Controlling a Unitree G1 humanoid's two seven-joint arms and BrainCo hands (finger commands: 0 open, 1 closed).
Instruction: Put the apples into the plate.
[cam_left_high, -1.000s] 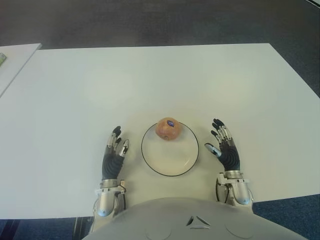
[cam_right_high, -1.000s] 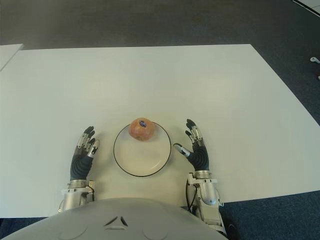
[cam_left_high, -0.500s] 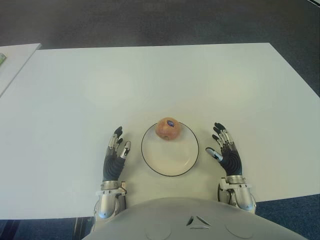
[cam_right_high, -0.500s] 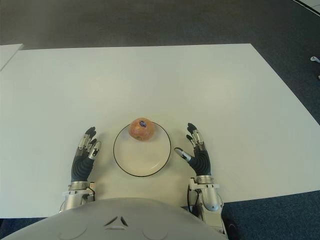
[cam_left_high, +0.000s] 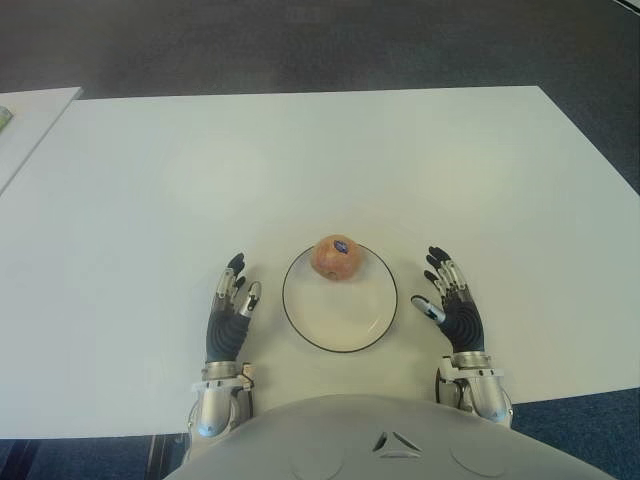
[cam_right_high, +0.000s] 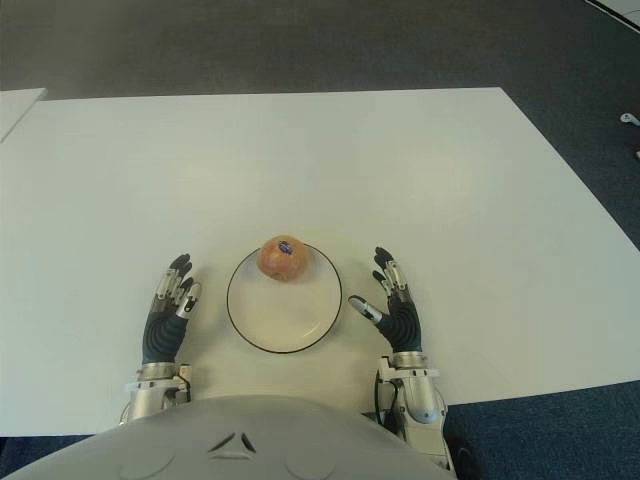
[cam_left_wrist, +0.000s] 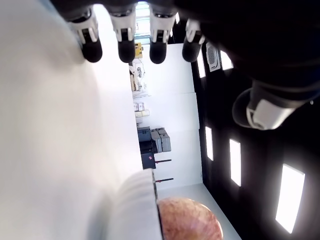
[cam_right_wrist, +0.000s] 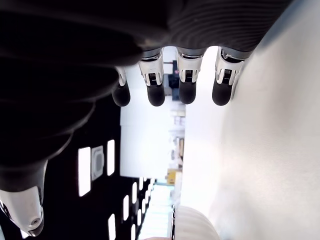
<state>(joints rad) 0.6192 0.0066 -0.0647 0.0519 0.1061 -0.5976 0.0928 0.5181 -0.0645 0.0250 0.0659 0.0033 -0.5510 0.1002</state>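
One reddish apple (cam_left_high: 337, 257) with a small blue sticker sits on the far rim side of a white plate (cam_left_high: 340, 322) with a dark edge, near the table's front. My left hand (cam_left_high: 230, 308) shows just left of the plate, fingers straight and holding nothing. To the right of the plate is my right hand (cam_left_high: 448, 298), also open and empty, with its thumb toward the plate. The left wrist view shows the apple (cam_left_wrist: 190, 219) past the plate's rim (cam_left_wrist: 134, 200).
The white table (cam_left_high: 300, 170) stretches wide beyond the plate. A second white table's corner (cam_left_high: 25, 115) shows at the far left. Dark carpet lies beyond the far edge and at the right.
Over the last second my right hand drew back a little toward my body and away from the plate; the left hand shifted back slightly. Apple and plate stayed put.
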